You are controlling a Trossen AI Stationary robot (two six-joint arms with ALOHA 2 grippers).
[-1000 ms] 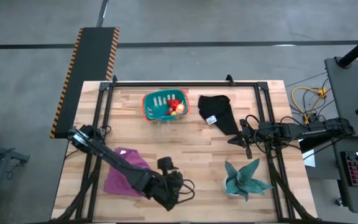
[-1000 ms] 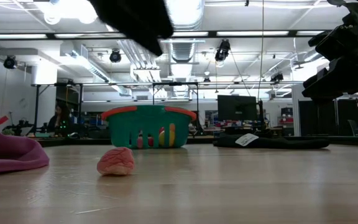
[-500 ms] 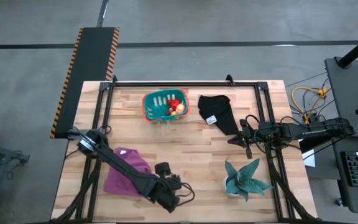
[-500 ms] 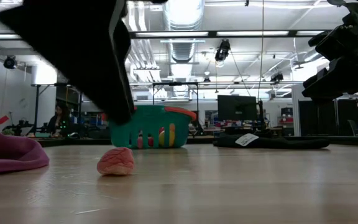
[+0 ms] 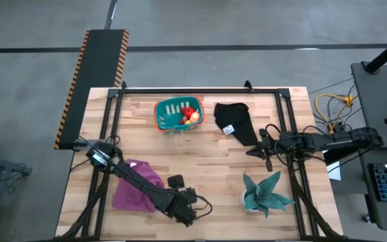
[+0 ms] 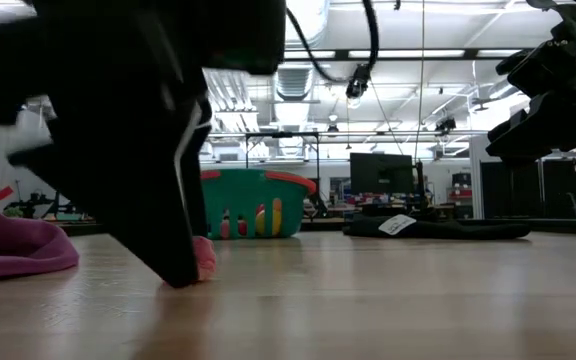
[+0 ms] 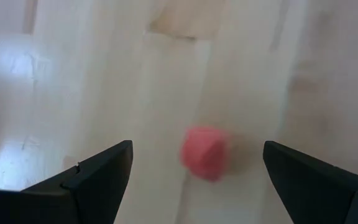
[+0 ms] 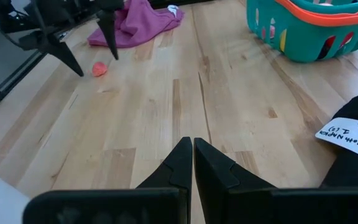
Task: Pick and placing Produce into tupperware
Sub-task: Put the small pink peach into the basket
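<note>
The task is judged to be partly done: several pieces of produce (image 5: 191, 114), red and yellow among them, are already seen inside the teal tupperware (image 5: 168, 111), which stands near the far edge of the table (image 5: 207, 161), just beside a black cloth (image 5: 237, 124). One pink piece (image 7: 204, 152) is still left on the bare wood near the front edge, close to a purple cloth (image 5: 134, 185). The left gripper (image 7: 194, 177) is lowered over that piece with its fingers spread wide on either side of it; nothing is gripped yet, and in the low view one dark finger (image 6: 173, 200) is seen reaching the tabletop right beside the pink piece. The right gripper (image 8: 192, 163) is held with its fingers pressed together and empty, waiting over the right side of the table near the black cloth. Open wood is left between the pink piece and the tupperware, so a clear path towards the container is judged to be available. The purple cloth lies beside the left arm, and a teal spiky plant (image 5: 266, 193) stands well apart towards the front right. Little room is left between the left gripper and the front edge of the table.
</note>
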